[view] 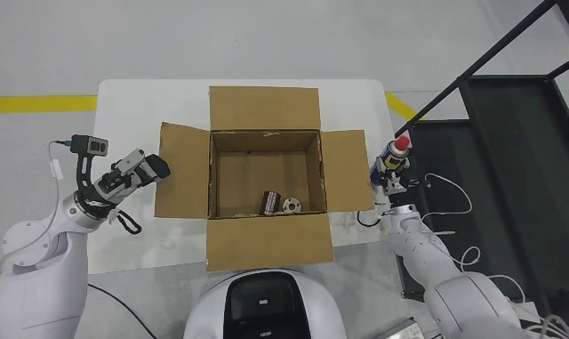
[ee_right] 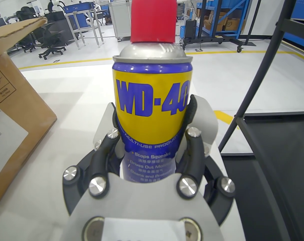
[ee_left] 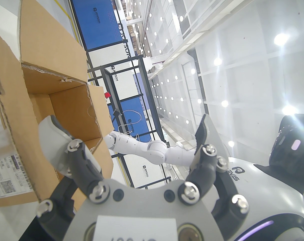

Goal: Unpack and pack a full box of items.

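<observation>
The right jaws are clamped on the lower body of the spray can (ee_right: 152,94), upright just beside the box's (view: 264,108) right flap; the left jaws stand wide and empty by the left flap. The can looks rigid, smooth and probably slippery, so a body hold suits it better than the red cap (ee_right: 153,18).

A robotics lab hall: blue pegboard panels (ee_left: 96,16), stocked racks (ee_right: 217,13), office chairs (ee_right: 50,38), yellow floor lines (view: 44,103).

Cardboard box (view: 258,174) open mid-bench (view: 133,108), four flaps splayed. Two small metal parts (view: 270,201) inside at its near wall. Blue-yellow spray can (view: 396,154), red cap, upright in right claw (ee_right: 153,106), just past right flap.
</observation>
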You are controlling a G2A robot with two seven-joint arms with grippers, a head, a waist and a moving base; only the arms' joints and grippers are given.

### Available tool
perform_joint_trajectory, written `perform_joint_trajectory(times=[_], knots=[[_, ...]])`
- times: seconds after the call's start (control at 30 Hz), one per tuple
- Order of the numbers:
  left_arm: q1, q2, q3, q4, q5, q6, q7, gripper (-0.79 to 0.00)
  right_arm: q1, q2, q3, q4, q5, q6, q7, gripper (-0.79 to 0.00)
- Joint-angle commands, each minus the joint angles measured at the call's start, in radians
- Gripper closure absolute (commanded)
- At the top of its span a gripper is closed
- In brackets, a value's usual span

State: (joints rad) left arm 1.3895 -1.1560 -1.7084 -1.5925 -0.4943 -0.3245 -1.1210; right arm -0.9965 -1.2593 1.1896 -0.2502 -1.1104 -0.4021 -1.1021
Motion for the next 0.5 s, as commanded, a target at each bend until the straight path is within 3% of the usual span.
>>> perform_joint_trajectory(times=[0.0,0.47], knots=[[0.000,0.000,0.000,0.000,0.000,0.000,0.000,-0.785,-0.004,-0.002,-0.001,0.001,0.000,-0.002,-0.012,-0.785],[0.000,0.000,0.000,0.000,0.000,0.000,0.000,-0.785,-0.034,0.002,-0.011,-0.032,-0.044,0.013,-0.165,-0.785]])
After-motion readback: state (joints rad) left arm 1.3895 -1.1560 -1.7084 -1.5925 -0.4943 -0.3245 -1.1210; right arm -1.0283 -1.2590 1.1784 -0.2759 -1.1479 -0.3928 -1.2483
